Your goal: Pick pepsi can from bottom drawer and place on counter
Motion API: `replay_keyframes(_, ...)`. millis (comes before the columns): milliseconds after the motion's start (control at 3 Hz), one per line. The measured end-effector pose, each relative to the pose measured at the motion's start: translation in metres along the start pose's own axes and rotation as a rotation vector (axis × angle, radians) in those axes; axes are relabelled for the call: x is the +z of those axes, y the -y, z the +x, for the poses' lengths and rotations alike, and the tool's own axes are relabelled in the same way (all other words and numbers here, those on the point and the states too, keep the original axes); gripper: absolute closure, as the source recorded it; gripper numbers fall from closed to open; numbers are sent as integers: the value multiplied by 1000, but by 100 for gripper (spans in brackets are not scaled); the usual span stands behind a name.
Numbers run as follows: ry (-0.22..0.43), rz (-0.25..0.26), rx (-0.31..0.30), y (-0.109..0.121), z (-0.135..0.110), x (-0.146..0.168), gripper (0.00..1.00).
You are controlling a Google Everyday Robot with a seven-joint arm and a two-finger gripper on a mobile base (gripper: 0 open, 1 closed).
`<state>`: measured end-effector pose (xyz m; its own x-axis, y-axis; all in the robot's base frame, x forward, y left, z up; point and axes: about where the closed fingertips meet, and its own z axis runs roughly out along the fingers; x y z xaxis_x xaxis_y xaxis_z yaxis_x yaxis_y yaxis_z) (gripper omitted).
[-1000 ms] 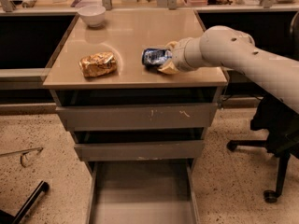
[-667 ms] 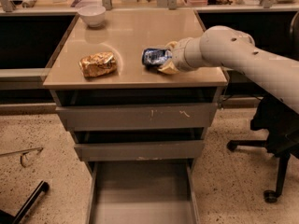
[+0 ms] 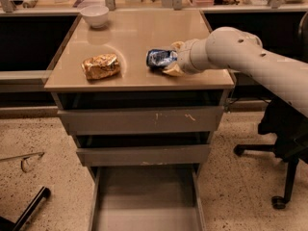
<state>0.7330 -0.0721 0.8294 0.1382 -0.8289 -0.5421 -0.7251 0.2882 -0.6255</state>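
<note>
Nothing is seen to have moved since the earlier frame: the can (image 3: 157, 58) lies on its side between the open fingers (image 3: 169, 71) of the gripper (image 3: 172, 58), on the table (image 3: 130, 37) near its front right edge. The drawer (image 3: 144, 196) is pulled open below, empty of the can.

Single close raised front view, tilted down over counter (image 3: 130, 35) and bottom drawer (image 3: 144, 198), gripper (image 3: 171, 58) open around pepsi can (image 3: 159, 57) mid-frame.
</note>
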Motion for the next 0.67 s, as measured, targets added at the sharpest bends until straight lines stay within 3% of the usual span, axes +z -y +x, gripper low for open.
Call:
replay_keyframes(333, 0, 0, 0, 0, 0, 0, 0)
replay_keyframes(667, 0, 0, 0, 0, 0, 0, 0)
